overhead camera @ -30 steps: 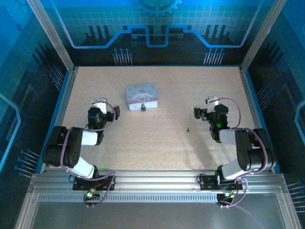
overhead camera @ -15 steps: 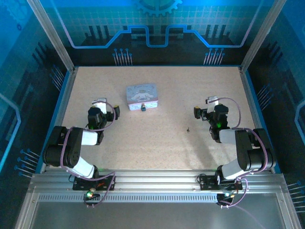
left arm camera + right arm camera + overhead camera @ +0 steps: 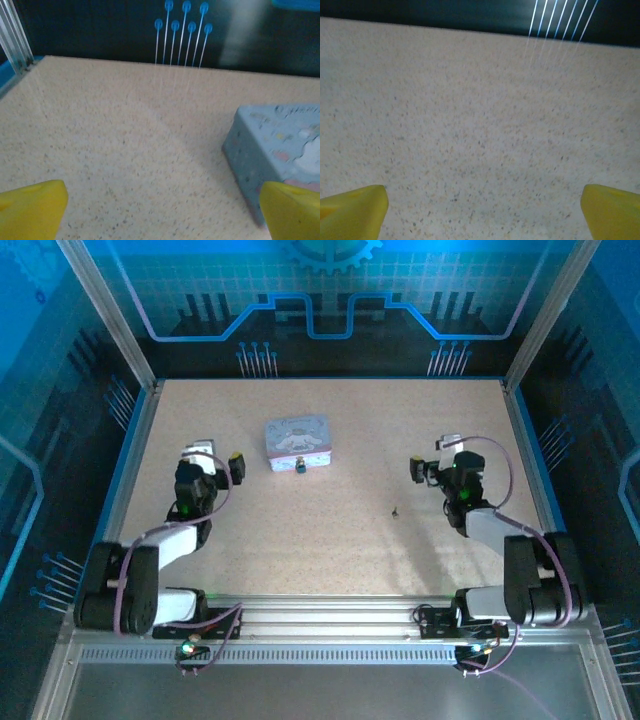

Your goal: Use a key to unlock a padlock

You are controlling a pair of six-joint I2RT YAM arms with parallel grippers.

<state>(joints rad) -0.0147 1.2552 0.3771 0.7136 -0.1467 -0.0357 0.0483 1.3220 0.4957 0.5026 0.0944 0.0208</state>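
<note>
The top camera hangs high behind the arms, looking down on the whole table (image 3: pixel 350 530). The cameras on the left gripper (image 3: pixel 220 456) and right gripper (image 3: pixel 432 455) sit low, close to the tabletop, facing the far wall. Top and left wrist views share the tin (image 3: pixel 297 438) (image 3: pixel 280 145), close at the latter's right edge.

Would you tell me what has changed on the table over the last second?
Both arms rose: the left gripper moved up and slightly left, the right gripper edged slightly up too. Both are open, holding nothing. The tin box, the padlock by its near side and the key lie where they were.
</note>
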